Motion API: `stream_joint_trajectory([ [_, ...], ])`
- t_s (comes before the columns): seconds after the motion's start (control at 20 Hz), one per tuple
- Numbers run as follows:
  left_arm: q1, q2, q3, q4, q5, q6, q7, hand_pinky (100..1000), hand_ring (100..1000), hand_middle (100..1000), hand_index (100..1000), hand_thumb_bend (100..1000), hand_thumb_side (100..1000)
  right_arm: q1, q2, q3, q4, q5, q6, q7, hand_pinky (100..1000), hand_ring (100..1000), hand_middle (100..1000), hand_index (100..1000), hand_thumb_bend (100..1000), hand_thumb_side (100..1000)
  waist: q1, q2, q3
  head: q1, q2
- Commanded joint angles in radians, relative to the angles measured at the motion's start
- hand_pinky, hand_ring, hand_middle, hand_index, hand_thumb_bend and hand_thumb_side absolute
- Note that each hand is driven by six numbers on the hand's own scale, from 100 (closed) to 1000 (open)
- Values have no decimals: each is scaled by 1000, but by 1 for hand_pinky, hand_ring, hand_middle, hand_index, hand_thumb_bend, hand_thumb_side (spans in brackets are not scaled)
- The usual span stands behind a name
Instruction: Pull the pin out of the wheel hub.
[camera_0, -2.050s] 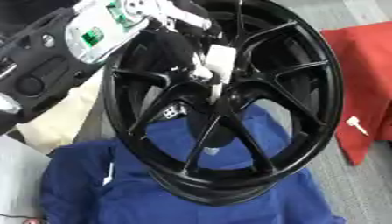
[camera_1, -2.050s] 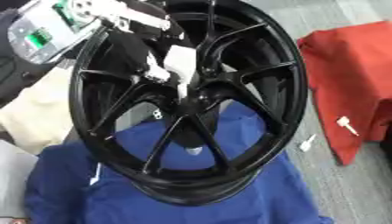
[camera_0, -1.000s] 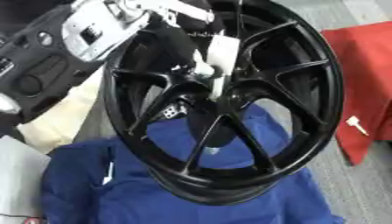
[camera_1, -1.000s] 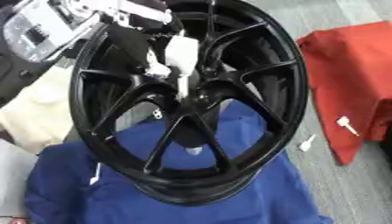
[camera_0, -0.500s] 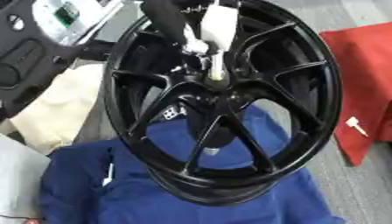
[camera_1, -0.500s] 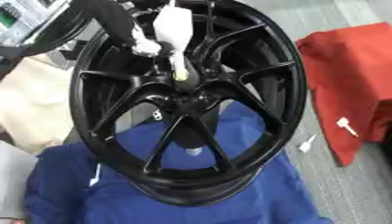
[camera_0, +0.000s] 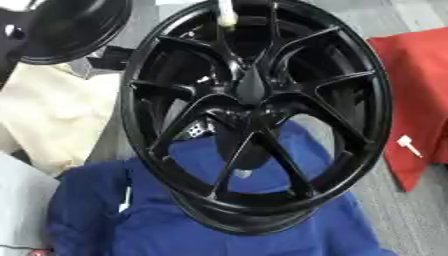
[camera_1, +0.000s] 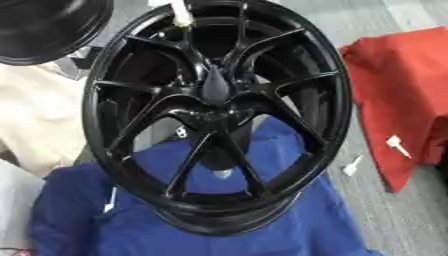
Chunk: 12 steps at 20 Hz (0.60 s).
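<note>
On blue cloth (camera_0: 175, 225): black wheel hub (camera_0: 254, 115), centre bore capped; white pin (camera_0: 226, 12) at top edge; hands unseen.

glossy black metal among soft cloths

the wheel hub (camera_0: 254, 115) looks like smooth black-painted metal with a gloss that catches pale highlights along its rim and spokes. the second wheel (camera_0: 74, 30) at the upper left corner has the same shiny black finish. the blue cloth (camera_0: 289, 235) under the hub is matt, soft and creased, the red cloth (camera_1: 394, 95) at the right edge looks matt, and the cream cloth (camera_0: 44, 115) on the left is dull and rumpled. the grey floor (camera_1: 411, 210) looks rough, like carpet.
</note>
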Motion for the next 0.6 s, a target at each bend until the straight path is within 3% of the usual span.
stream_joint_trajectory([
  [0.05, 9, 90, 135, -4, 85, -8, 115, 665, 559, 410, 513, 100, 430, -6, -43, -18, -23, -6, 0, -5, 699, 557, 619, 683, 100, 890, -11, -21, 4, -9, 6],
  [0.3, 99, 234, 258, 21, 168, -20, 304, 667, 560, 413, 517, 100, 434, 2, -57, -26, -38, -5, 2, -7, 700, 558, 620, 684, 100, 887, -17, -17, 14, -5, 6],
  [0.6, 322, 418, 381, 77, 199, -42, 474, 670, 565, 425, 527, 100, 401, 5, -68, -34, -53, -3, 3, -11, 700, 558, 621, 684, 100, 881, -22, -5, 38, -2, 6],
])
